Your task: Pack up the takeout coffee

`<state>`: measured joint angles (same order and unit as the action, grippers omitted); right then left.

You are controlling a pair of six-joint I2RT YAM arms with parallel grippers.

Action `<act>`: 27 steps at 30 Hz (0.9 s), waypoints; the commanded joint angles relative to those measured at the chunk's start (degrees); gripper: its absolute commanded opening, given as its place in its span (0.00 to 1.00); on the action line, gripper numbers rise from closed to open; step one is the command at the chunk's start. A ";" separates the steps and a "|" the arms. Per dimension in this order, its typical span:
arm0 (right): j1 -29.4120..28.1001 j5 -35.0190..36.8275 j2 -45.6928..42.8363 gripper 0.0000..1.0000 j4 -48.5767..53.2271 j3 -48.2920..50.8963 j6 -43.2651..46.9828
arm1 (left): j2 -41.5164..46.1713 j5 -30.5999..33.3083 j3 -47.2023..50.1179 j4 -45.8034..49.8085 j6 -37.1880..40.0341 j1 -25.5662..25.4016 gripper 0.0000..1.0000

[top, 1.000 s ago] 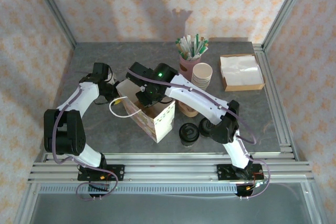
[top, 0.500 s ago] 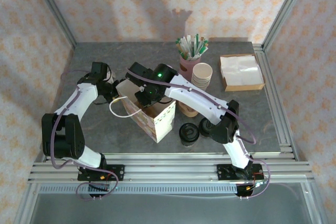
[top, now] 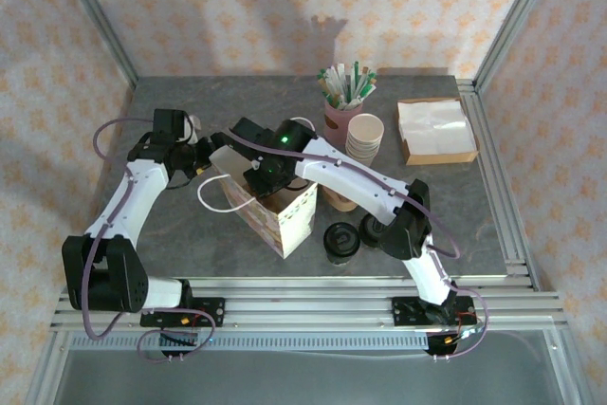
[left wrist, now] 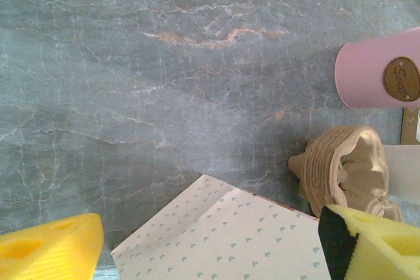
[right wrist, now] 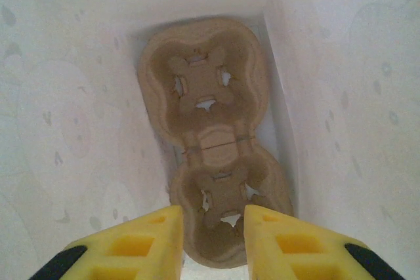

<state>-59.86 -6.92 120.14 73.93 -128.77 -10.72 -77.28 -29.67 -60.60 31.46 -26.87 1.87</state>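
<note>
Looking down from the overhead camera, I find the takeout coffee (top: 341,241) standing upright on the table (top: 180,234) with its black dome lid on. It is just beside the right side of the paper bag (top: 285,215) and outside it. A second black lid piece (top: 372,229) sits close on the coffee's right.

The bag stands open at the top. My right arm reaches across from the right, and the right gripper (right wrist: 213,213) points down into the bag's mouth. On its wrist camera I see the two yellow fingers (right wrist: 151,240) a little apart, with a narrow gap and nothing between them. Below them a pulp cup carrier (right wrist: 207,129) lies flat on the bottom of the bag, and both of the wells I can see are empty.

The left gripper (left wrist: 210,231) hovers at the bag's far left rim. Its fingers are spread wide, one at each lower corner of the wrist view, with a heart-printed panel of the bag between them. I cannot tell whether either finger touches the paper.

Beyond that panel a stack of brown carriers (left wrist: 344,168) rests on the table next to a pink cup (left wrist: 374,70). From overhead, that cup holds straws. A stack of cream cups (top: 365,136) stands just to its right, and a napkin tray (top: 460,154) sits farther right.
</note>
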 commanded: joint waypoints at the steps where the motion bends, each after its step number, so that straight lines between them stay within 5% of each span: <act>1: -0.39 0.63 -1.48 0.30 -0.67 0.80 0.44 | 1.32 1.81 0.69 -1.33 1.38 0.24 0.87; 27: 0.40 -1.40 -0.69 0.29 -2.73 4.93 1.50 | 4.57 2.68 2.15 -2.88 1.65 0.24 0.89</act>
<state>-59.81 -7.92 120.14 71.85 -124.68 -10.24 -74.00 -28.01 -59.37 29.67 -26.83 1.87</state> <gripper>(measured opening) 0.291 0.886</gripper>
